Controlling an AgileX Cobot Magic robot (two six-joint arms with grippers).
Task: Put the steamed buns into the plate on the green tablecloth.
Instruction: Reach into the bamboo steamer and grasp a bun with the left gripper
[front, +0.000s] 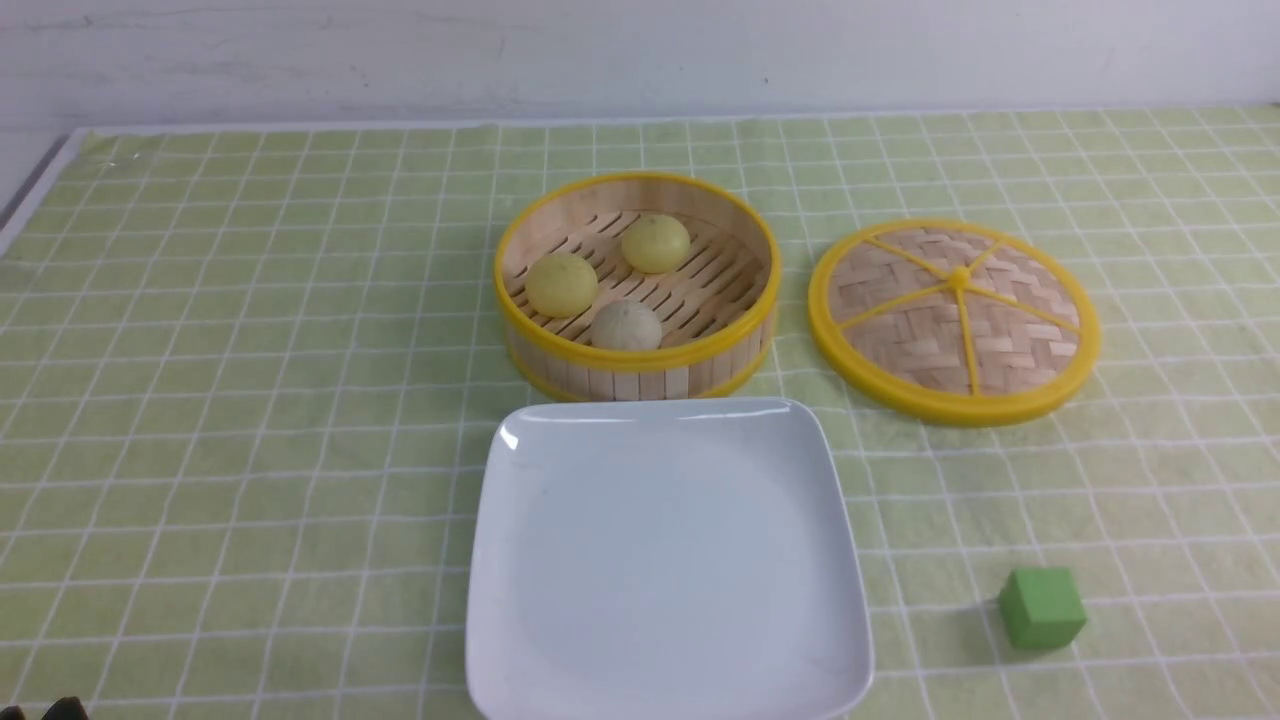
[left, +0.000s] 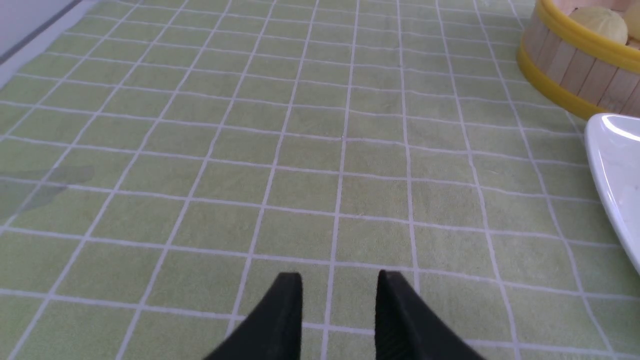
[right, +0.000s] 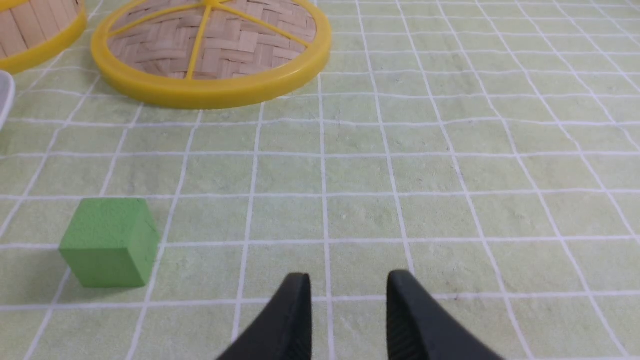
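Left gripper (left: 340, 277): recorded low over the green tablecloth (front: 250, 400), its black fingers (left: 285, 320) held apart, with bare cloth seen through the gap; it is well apart from the plate.
Right gripper (right: 349, 276): likewise found with its fingers parted over bare cloth; the green cube (right: 107, 242) is noted near it, untouched.
Plate (front: 665, 560): a white square plate, found flat on the cloth at the near middle. Its far edge lies just beside the steamer basket; whether they touch cannot be told.
Green cube: placed to the right of the plate, clear of it, towards the near edge.
Steamer basket (front: 640, 375): a round bamboo basket with yellow rims, uncovered, set directly behind the plate.
Steamed buns: all three are recorded on the basket's slatted floor. One pale yellow bun (front: 561, 284) is at the left, another (front: 655, 243) at the rear, and the greyish-white bun (front: 626, 325) by the near wall.
Woven lid (front: 953, 320): laid on the cloth to the right of the basket, apart from it.
Wall (front: 640, 50): a pale surface is noted beyond the cloth's far edge.
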